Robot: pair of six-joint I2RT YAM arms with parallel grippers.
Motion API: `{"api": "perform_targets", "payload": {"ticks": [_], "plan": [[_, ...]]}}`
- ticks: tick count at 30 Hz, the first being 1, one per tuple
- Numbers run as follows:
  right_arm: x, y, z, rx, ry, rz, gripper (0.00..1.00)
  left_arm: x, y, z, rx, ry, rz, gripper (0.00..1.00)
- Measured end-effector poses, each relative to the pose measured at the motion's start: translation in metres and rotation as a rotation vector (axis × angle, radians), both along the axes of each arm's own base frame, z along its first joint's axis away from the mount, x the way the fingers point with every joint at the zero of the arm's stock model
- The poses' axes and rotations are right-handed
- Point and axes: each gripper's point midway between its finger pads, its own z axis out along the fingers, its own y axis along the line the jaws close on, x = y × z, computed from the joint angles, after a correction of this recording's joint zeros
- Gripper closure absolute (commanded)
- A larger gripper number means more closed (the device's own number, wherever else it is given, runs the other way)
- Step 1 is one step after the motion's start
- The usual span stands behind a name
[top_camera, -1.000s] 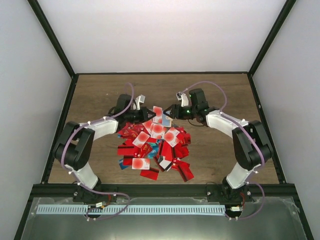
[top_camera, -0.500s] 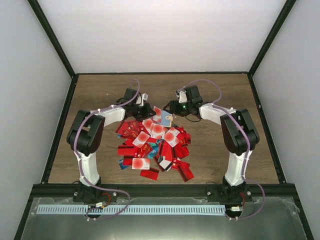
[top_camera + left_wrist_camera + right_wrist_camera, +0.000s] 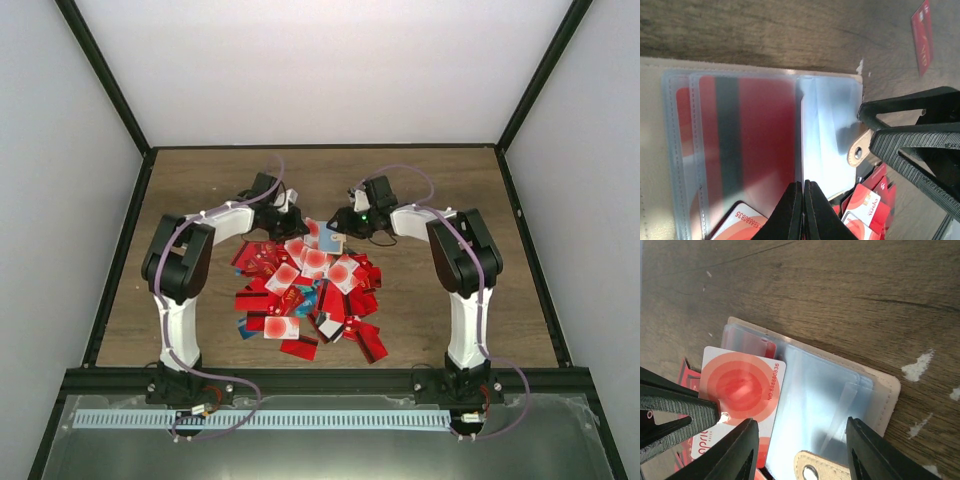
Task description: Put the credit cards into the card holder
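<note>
Top external view: both arms reach to the 12 o'clock edge of the heap of cards, where the holder lies open on the tabletop, within reach of each; the left fingers come at it from 9 o'clock and the right fingers from 3 o'clock.

Left wrist view: the left fingers are pressed together, apparently nipping a white card seen edge-on, as a thin line running up from the fingertips to 12 o'clock, I judge so that it can be steered flat into a clear sleeve; a red card with a black stripe already sits in the sleeve beside it.

Right wrist view: the right fingers are spread wide and grip nothing, one on either side of the snap tab, probably placed to steady the holder while the card slides in; whether they touch it I cannot tell.

Writing: the white card bears red rings and a number reading roughly 88880836, plus a word starting "apri", cut off; a loose red card reads "VIP".
</note>
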Motion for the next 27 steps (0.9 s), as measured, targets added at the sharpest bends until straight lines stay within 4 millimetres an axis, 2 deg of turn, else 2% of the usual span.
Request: {"api": "perform_targets", "payload": {"ticks": [5, 27], "plan": [[0.000, 0.000, -0.005, -0.008, 0.003, 0.008, 0.51, -0.001, -0.003, -0.008, -0.002, 0.033, -0.026, 0.96], [0.003, 0.000, -0.007, 0.005, 0.006, 0.016, 0.53, 0.000, -0.014, -0.013, -0.099, 0.075, -0.059, 0.96]]}}
